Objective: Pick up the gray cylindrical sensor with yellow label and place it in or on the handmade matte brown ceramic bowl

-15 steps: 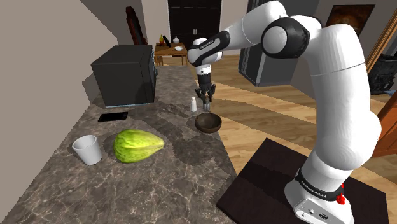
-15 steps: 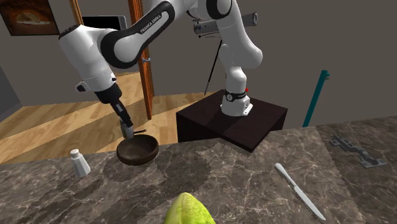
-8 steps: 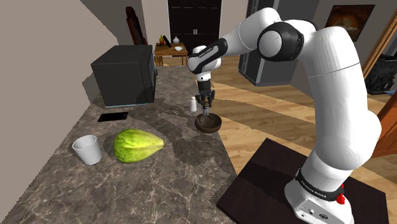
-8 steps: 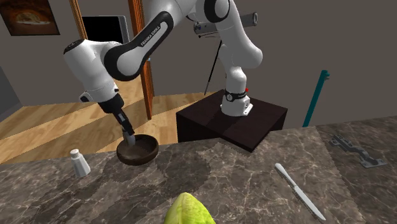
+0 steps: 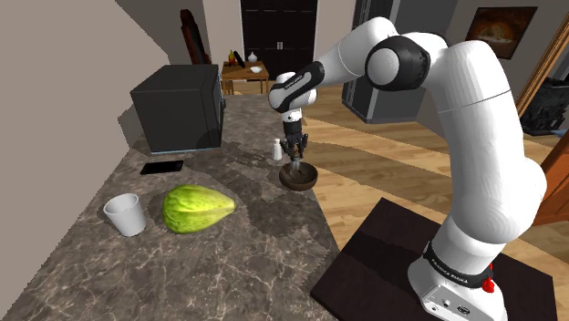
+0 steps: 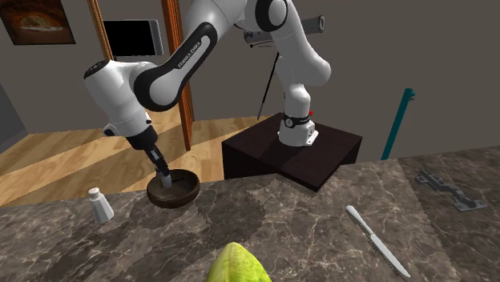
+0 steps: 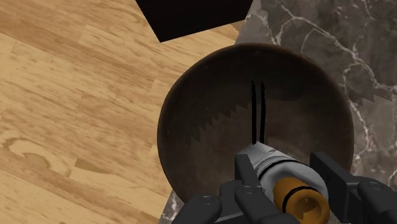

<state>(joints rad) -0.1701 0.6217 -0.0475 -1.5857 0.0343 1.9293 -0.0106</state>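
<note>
The dark brown bowl [image 5: 298,178] [image 6: 186,192] [image 7: 203,127] stands on the marble counter close to its edge. My gripper [image 5: 296,161] [image 6: 165,180] [image 7: 285,165] hangs inside the bowl's rim, shut on the gray cylindrical sensor [image 6: 167,183] [image 7: 277,169]. The sensor's yellow end [image 7: 299,198] faces the wrist camera, and two thin black prongs [image 7: 257,114] point from its far end down toward the bowl's floor. The black fingers [image 7: 245,170] clasp the cylinder on both sides.
A white shaker [image 5: 277,150] [image 6: 100,205] stands just beside the bowl. Farther along the counter lie a green leafy vegetable [image 5: 196,208], a white cup [image 5: 125,214], a black phone [image 5: 160,168] and a dark box [image 5: 178,107]. A knife [image 6: 377,239] lies to the second exterior view's right. Wooden floor lies beyond the counter's edge.
The gripper has come down with the sensor from above the bowl's rim into the bowl, shifting slightly away from the shaker's side. The bowl and other objects have stayed put.
</note>
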